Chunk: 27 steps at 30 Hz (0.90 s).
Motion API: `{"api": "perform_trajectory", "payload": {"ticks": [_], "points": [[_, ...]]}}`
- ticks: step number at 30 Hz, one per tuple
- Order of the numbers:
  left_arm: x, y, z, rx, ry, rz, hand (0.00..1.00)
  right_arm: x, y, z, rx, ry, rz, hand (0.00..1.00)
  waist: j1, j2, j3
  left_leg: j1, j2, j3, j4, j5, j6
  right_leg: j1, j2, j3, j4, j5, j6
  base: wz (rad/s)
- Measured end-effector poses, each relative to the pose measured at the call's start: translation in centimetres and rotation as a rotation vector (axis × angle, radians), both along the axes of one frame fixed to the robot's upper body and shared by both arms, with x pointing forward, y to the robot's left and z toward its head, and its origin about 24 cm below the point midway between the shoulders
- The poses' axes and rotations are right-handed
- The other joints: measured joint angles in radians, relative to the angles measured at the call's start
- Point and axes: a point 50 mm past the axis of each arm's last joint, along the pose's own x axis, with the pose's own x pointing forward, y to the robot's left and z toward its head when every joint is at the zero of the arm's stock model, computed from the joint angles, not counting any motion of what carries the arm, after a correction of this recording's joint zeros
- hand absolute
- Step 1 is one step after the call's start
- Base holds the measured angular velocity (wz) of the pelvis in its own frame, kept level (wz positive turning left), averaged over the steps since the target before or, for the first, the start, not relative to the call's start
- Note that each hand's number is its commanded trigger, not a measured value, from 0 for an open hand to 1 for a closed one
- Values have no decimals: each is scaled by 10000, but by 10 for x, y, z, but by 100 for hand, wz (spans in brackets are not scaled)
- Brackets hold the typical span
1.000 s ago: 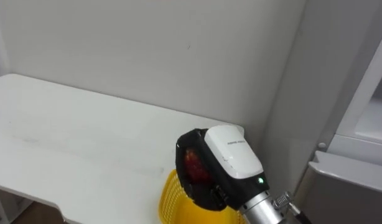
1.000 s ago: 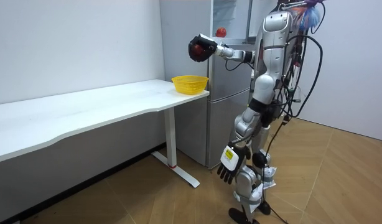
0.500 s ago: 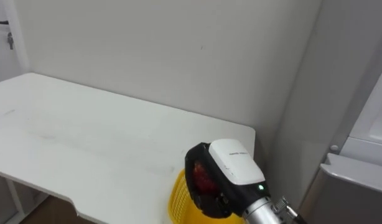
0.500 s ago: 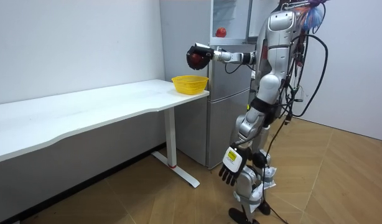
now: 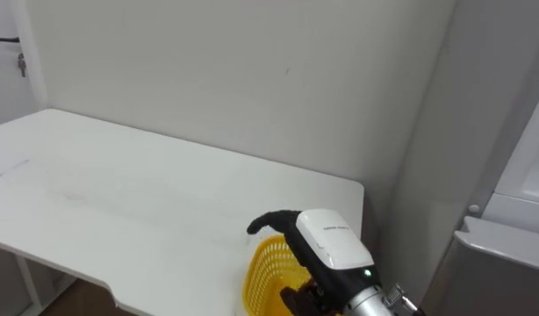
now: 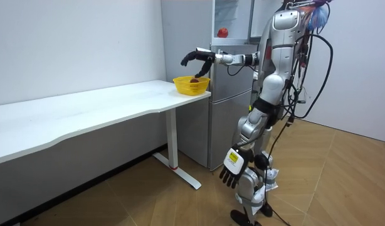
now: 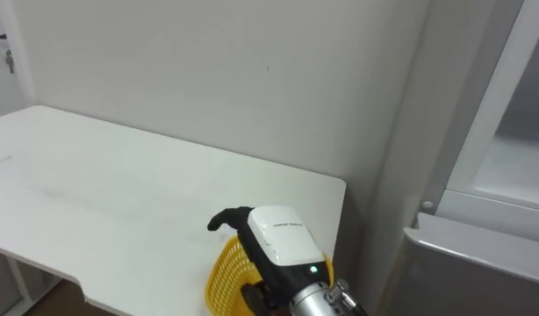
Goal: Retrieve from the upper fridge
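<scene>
A yellow mesh basket [image 5: 263, 274] stands at the right end of the white table [image 5: 120, 202], next to the fridge. In the room view a red round fruit [image 6: 194, 80] lies inside the basket [image 6: 191, 85]. My right hand [image 5: 326, 250] hovers just above the basket, open, its dark fingers [image 5: 268, 219] stretched out and holding nothing. In the eye views the hand covers the basket's inside. My left hand [image 6: 231, 167] hangs open by my thigh. I stand in front of the fridge, right arm reaching to the table's end.
The grey fridge [image 6: 233, 94] stands right of the table, its upper compartment open, with another red round thing [image 6: 223, 32] on a shelf. The open white door's edge [image 5: 524, 132] is at my right. A plain wall runs behind the table.
My right hand was shut on the red fruit above the basket. It has come down and opened, and the fruit now lies in the basket.
</scene>
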Motion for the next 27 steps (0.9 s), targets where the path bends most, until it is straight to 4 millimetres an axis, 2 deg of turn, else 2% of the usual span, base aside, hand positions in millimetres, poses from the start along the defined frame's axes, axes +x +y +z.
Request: {"api": "perform_trajectory", "payload": {"ticks": [27], "points": [[4,-1,1,-57,-112,-32,0,0,0,-3,-112,369,79,0,-53,11,0,5,-1,-3,-5,2,-1,3,-1,18,-1,0,1,0]]}}
